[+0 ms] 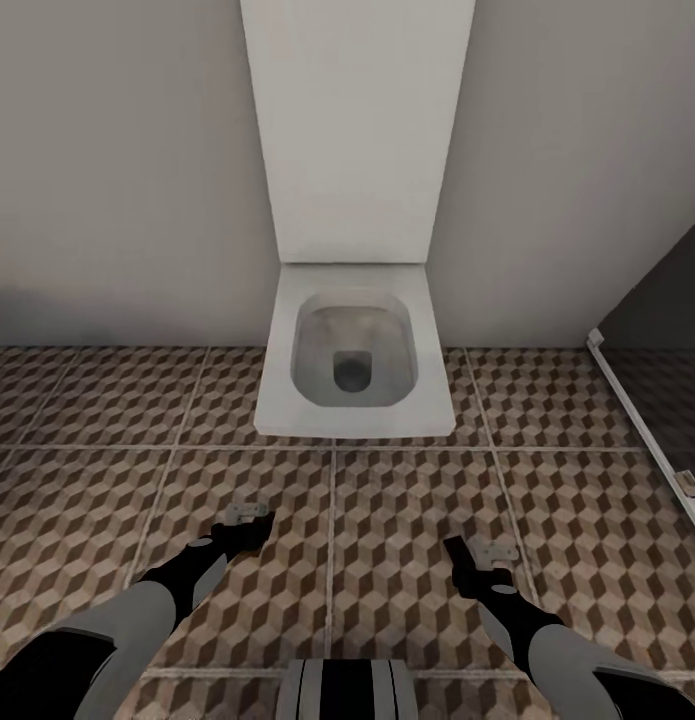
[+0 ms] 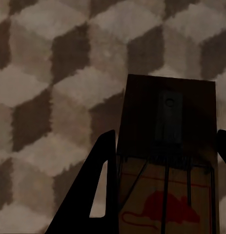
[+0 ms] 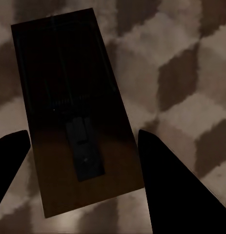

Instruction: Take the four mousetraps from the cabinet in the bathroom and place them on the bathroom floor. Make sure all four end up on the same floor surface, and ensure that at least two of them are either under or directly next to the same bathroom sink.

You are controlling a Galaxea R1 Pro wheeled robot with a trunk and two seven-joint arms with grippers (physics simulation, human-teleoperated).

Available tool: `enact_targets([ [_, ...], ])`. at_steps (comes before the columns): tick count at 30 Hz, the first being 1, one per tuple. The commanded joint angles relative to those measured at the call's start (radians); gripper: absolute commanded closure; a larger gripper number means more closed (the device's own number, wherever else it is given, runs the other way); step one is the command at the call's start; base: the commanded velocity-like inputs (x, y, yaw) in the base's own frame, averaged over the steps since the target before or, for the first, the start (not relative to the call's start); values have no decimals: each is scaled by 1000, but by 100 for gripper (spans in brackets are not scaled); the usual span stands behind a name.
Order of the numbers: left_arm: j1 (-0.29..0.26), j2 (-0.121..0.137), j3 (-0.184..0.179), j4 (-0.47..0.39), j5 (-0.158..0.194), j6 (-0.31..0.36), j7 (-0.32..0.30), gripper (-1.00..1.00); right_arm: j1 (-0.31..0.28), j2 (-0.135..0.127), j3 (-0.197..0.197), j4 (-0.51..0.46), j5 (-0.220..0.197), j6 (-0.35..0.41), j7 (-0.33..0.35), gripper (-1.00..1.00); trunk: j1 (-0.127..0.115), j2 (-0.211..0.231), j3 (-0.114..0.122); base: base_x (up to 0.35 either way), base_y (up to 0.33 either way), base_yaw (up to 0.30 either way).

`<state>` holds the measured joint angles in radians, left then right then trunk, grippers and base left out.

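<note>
Each arm carries one small flat brown wooden mousetrap over the cube-patterned brown, beige and white tiled bathroom floor (image 1: 77, 520), facing a white wall-hung toilet (image 1: 353, 345) at the upper centre of the head view. No sink is in view, so the step in hand reads as carrying the traps toward one. Doing it well probably means keeping both traps level and the grips firm while the base turns, then lowering each flat onto the tiles beside the basin, clear of the dark glass shower screen (image 1: 657, 400) at the right edge.

The left end effector (image 1: 249, 522), at lower left of centre in the head view, pinches the left mousetrap (image 2: 166, 161) between its dark fingers (image 2: 100, 190), with the red mouse print and wire bar visible in the left wrist view. The right end effector (image 1: 477, 556), at lower right of centre, appears to hold the right mousetrap (image 3: 76, 112) between its own fingers (image 3: 171, 180), though contact at the edges is hard to confirm. Both forearms reach forward and down, angled inward, with the traps above the tiles.
</note>
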<state>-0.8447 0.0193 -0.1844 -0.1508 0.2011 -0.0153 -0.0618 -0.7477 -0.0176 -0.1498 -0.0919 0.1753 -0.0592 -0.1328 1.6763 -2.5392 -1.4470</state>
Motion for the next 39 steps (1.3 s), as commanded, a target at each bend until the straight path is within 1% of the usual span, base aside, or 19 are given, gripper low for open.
enact_targets([
  [1, -1, 1, -9, 0, 9, -2, 0, 100, -1, 0, -8, 1, 10, -4, -2, 100, 0, -1, -5, 0, 0, 0],
  [8, -1, 1, -9, 0, 9, -2, 0, 100, -1, 0, -8, 1, 10, -4, -2, 100, 3, -2, -32, 0, 0, 0],
  [34, -1, 1, -9, 0, 9, -3, 0, 100, -1, -1, -8, 1, 9, -6, -2, 100, 3, -2, -32, 0, 0, 0],
  [38, -1, 1, -8, 0, 10, -3, 1, 100, -1, 0, -8, 1, 10, -27, -2, 100, 3, -2, -32, 0, 0, 0],
  [39, -1, 1, -8, 0, 10, -3, 1, 100, -1, 0, -8, 1, 9, -42, -2, 100, 3, -2, -32, 0, 0, 0],
])
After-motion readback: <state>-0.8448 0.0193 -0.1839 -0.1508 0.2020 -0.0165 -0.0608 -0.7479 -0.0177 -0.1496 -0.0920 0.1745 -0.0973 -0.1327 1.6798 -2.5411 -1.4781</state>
